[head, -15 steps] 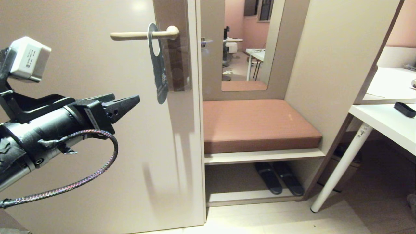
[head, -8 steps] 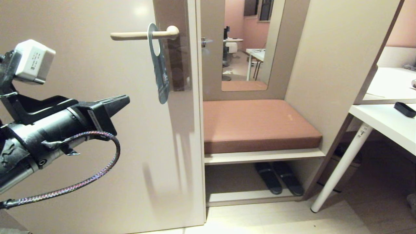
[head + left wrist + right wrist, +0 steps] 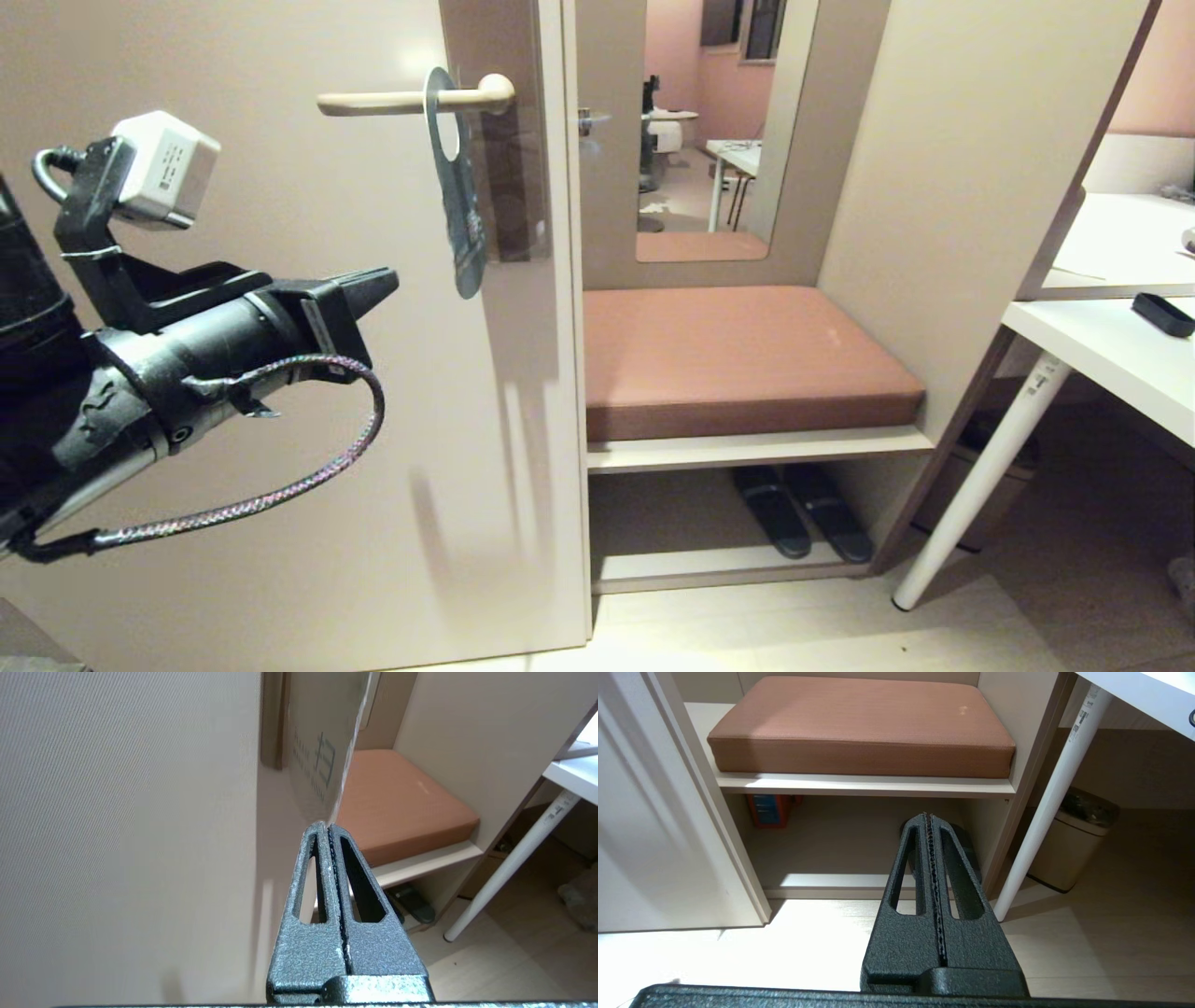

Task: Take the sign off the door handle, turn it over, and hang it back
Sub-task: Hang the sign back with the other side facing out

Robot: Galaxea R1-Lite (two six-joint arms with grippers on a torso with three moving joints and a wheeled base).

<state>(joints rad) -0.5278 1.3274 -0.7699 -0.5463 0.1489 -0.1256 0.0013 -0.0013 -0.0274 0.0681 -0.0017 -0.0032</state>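
Observation:
The sign (image 3: 462, 215) hangs by its round hole on the cream door handle (image 3: 383, 101), close to the brownish backplate (image 3: 509, 187), turned nearly edge-on to the head view. In the left wrist view the sign (image 3: 317, 742) shows a pale face with dark teal print. My left gripper (image 3: 392, 277) is level, shut and empty, a short way left of the sign's lower end. Its tips (image 3: 325, 826) point at the sign's bottom edge. My right gripper (image 3: 928, 814) is held level, shut and empty, well above the floor, out of the head view.
The beige door (image 3: 233, 373) fills the left. Right of it is a niche with a brown seat cushion (image 3: 747, 359), a mirror (image 3: 700, 140) and dark slippers (image 3: 803, 513) underneath. A white table (image 3: 1111, 355) with a slanted leg (image 3: 980, 485) stands at the right, with a bin (image 3: 1073, 844) under it.
The left gripper's jaws went from open to shut with nothing between them. The arm drew back from the sign, then moved toward it again. The sign still hangs on the handle.

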